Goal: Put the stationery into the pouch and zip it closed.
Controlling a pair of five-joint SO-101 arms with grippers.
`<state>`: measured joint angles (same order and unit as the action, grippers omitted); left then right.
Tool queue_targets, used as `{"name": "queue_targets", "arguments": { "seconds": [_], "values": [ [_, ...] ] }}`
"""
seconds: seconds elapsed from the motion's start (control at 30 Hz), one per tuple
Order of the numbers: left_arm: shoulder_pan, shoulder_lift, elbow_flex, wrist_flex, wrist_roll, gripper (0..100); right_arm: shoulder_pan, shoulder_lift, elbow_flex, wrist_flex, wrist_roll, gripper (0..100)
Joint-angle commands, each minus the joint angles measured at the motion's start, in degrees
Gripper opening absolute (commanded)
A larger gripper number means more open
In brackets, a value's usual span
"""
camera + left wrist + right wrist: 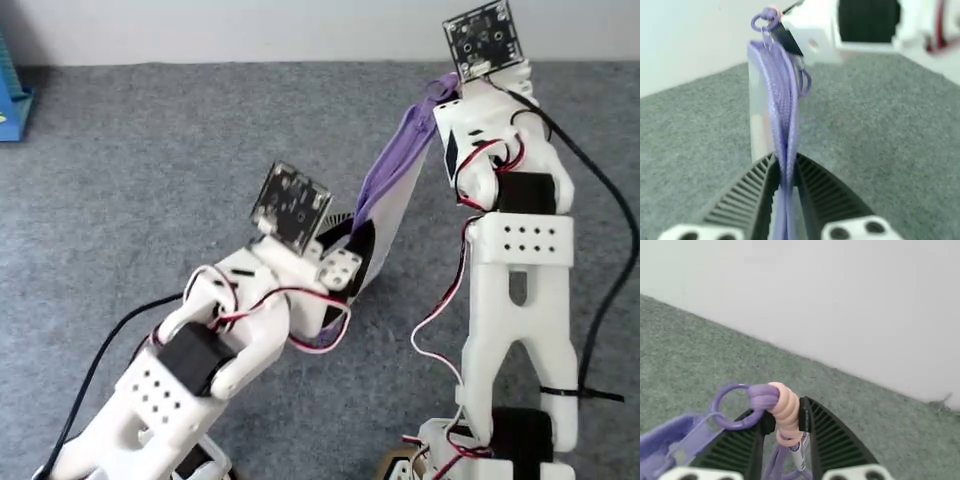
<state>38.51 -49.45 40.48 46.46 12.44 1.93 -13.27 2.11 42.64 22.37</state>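
High view shows the purple pouch (385, 190) stretched in the air between both arms, over the grey carpet (130, 170). The left wrist view adds that the left gripper (785, 167) is clamped on the pouch's zipper edge. The right wrist view adds that the right gripper (785, 412) is pinched on a pink ribbed piece (782, 400) beside the purple ring (730, 407). A pale shape (757, 125) sits inside the pouch's clear side, too blurred to name.

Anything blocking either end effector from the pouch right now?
Nothing visible. The left end effector is shut on one end of the purple translucent zip pouch. The right end effector is shut on the other end, by a pink coil. The pouch spans the gap between them.
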Motion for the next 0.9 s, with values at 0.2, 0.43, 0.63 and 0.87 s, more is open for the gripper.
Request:
{"name": "queue_targets", "arguments": {
  "seconds": [0.2, 0.43, 0.63, 0.87],
  "values": [
    [0.0, -12.5, 4.3, 3.1, -0.5, 1, 2.1, -1.1, -5.3, 2.9, 0.3, 0.8],
    [0.0, -14.1, 4.4, 5.1, -1.3, 1, 1.7, -0.7, -5.4, 3.4, 0.3, 0.8],
    [-0.1, -14.3, 4.1, 5.8, -3.3, 1, -0.7, -2.5, -5.2, 4.3, 0.1, 0.8],
    [-6.0, -14.4, 3.7, 6.3, -3.0, 6, -3.6, -4.7, -5.2, 12.4, -0.1, 0.8]
  ]
}}
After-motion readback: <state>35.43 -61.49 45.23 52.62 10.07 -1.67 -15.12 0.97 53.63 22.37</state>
